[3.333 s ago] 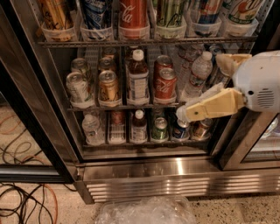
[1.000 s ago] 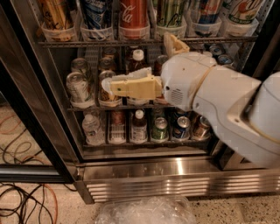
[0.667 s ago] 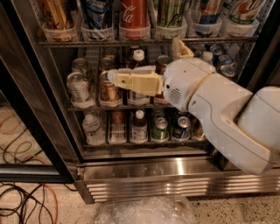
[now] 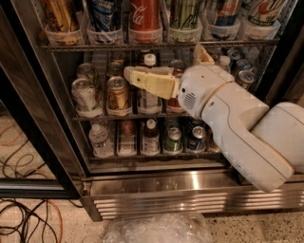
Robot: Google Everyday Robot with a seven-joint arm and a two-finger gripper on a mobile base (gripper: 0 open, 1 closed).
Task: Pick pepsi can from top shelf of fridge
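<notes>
Blue pepsi can (image 4: 104,16): upright on top shelf (image 4: 95,47), up and left from tool (image 4: 163,60)
Tool: under the shelf rail, spread open, holds nothing

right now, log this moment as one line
claw: open, empty, in front of middle rack | pepsi can: upright in top shelf holder, left of coke can, untouched

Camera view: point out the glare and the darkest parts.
Camera view: glare streaks the steel base; the cream hand, in front of the middle shelf, is evenly lit; the cables at lower left lie dim; the top shelf cans are cut off by the upper edge.
</notes>
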